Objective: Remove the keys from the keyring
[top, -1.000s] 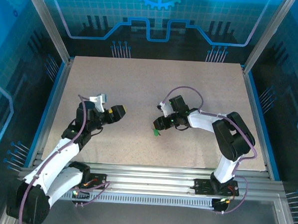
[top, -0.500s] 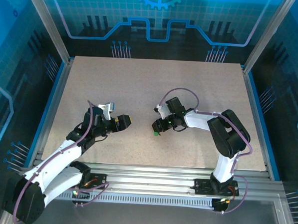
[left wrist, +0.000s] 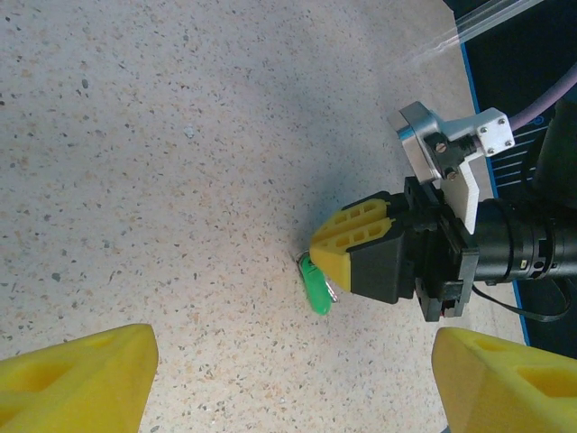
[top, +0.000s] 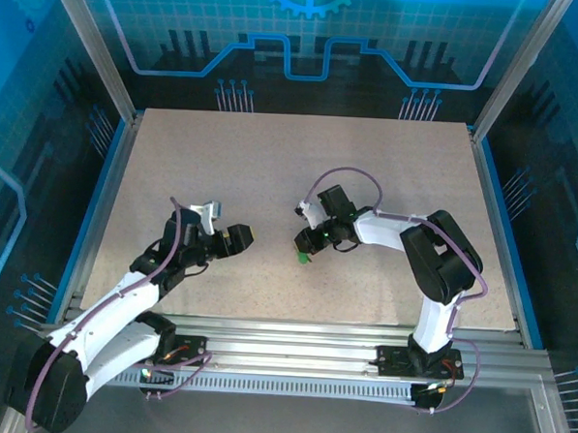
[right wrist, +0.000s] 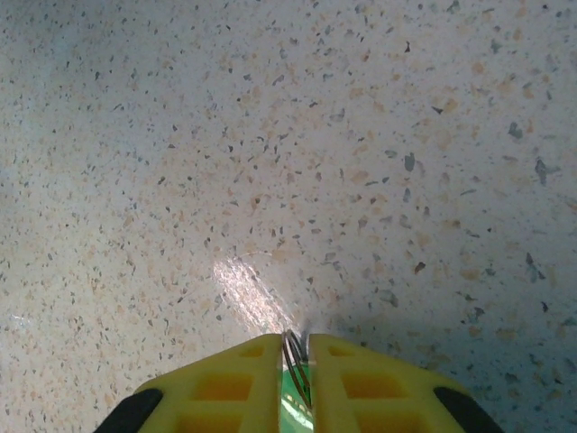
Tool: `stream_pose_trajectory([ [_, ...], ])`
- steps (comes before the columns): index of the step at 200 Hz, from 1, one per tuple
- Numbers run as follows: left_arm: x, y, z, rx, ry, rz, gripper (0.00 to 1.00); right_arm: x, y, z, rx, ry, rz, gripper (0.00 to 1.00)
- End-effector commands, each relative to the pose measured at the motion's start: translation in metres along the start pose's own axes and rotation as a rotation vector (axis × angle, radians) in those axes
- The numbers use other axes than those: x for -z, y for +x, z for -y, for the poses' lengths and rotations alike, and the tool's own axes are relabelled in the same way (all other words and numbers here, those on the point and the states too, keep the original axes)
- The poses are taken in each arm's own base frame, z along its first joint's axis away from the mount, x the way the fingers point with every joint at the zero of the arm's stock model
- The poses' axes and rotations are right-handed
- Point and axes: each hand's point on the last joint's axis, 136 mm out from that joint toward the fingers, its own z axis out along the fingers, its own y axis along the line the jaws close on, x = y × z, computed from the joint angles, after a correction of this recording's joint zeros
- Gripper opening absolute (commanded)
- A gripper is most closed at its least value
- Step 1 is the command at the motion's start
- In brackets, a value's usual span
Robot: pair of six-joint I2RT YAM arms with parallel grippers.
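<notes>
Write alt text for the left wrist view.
The right gripper, yellow fingers pinched together, grips the top end of the green keyring tag, which lies on the speckled table with the tiny grey key beside it. The left gripper's open fingers frame the bottom corners.

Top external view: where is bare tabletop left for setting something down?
Bare: the far half of the speckled beige tabletop, and the strip between the right arm and right blue rail. Crowded: centre-front, where the right claw pinches the tiny grey metal key by the bright-green plastic tag, left claw open nearby.
</notes>
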Motion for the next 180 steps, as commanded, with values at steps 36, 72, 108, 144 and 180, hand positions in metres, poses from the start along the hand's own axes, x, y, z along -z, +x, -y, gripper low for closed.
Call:
stream_pose_trajectory([
  [36,0.001,0.004,-0.007,0.026,-0.024,0.010,0.81,-0.003,0.006,-0.008,0.011,0.009,-0.052,0.04],
  [72,0.008,-0.007,0.007,0.005,0.003,0.031,0.80,0.035,-0.019,-0.014,-0.041,0.094,-0.023,0.00],
  [108,0.017,-0.028,0.039,-0.077,0.051,0.064,0.71,0.103,-0.052,-0.024,-0.139,0.242,-0.018,0.00],
  [144,0.023,-0.045,0.080,-0.209,0.103,0.081,0.65,0.170,-0.078,-0.045,-0.211,0.314,0.038,0.00],
  [180,0.030,-0.055,0.122,-0.392,0.142,0.106,0.62,0.225,-0.105,-0.076,-0.298,0.227,0.154,0.00],
])
